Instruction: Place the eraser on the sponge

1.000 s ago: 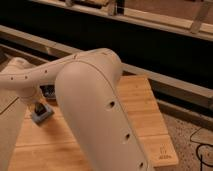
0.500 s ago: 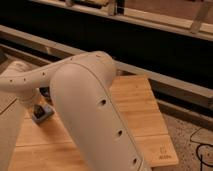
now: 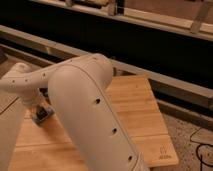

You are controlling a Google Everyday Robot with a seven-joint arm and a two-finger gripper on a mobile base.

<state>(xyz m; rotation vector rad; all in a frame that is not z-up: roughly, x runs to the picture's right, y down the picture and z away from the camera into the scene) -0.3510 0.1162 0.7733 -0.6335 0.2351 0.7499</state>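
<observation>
One blue-grey soft sponge (image 3: 40,117) lies on the wooden bench (image 3: 135,115), long axis near-left to far-right. The closed gripper (image 3: 41,107) is just above; I cannot tell what it holds.

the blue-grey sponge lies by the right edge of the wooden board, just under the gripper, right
Wrong edge: in the camera view the sponge lies by the left edge of the wooden board, not the right. It is just under the gripper, which hangs at the end of the white arm.

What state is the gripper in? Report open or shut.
Shut. The gripper sits low at the board's left, over the sponge.
</observation>
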